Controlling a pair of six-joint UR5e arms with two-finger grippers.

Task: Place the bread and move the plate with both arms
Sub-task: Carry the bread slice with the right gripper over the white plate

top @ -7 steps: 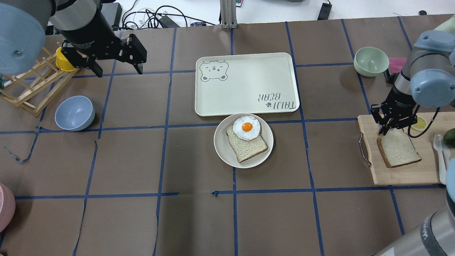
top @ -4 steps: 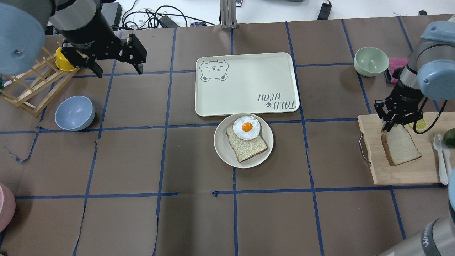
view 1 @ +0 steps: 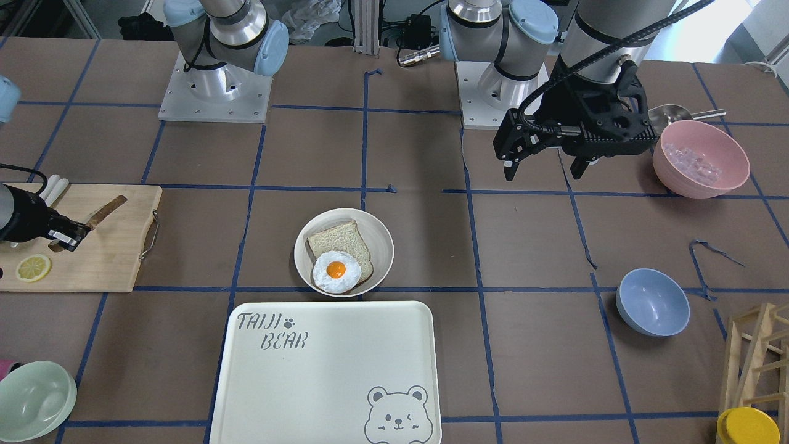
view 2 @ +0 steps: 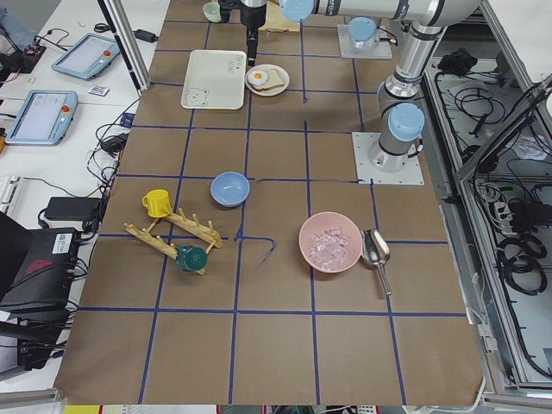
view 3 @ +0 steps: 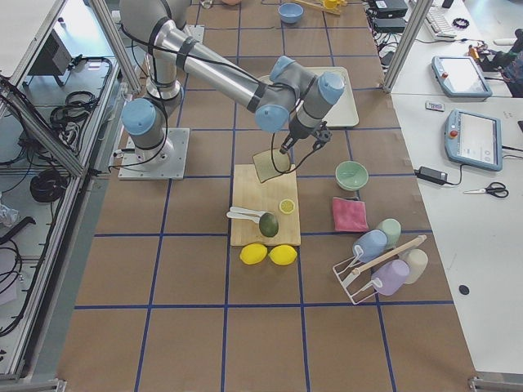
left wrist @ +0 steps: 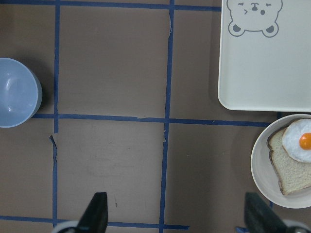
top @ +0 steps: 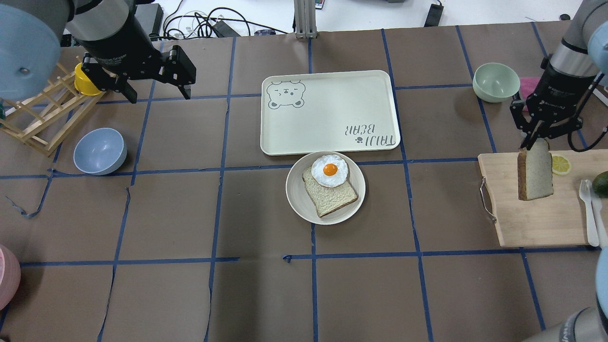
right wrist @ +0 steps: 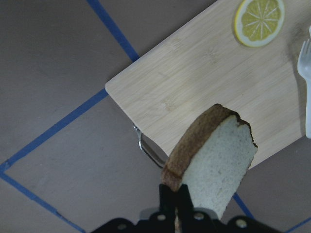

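Note:
My right gripper (top: 536, 140) is shut on the top crust edge of the bread (top: 536, 173). The pale slice with its dark crust hangs upright above the wooden cutting board (top: 536, 228) at the right; it also shows in the right wrist view (right wrist: 214, 160). The cream plate (top: 297, 199) sits at the table's middle and holds another slice topped with a fried egg (top: 330, 170). My left gripper (top: 158, 94) is open and empty, hovering at the far left, well away from the plate. In the left wrist view the plate (left wrist: 260, 165) lies at the right edge.
The white bear-printed tray (top: 327, 109) lies just beyond the plate. A green bowl (top: 496, 80) stands beyond the board and a blue bowl (top: 99, 150) at the left. A lemon slice (top: 561, 164) and a white fork (top: 588, 209) lie on the board. A wooden rack (top: 38, 114) stands far left.
My right gripper has lifted the bread off the cutting board and risen away from me; the slice went from lying tilted to hanging upright. The left arm has not moved.

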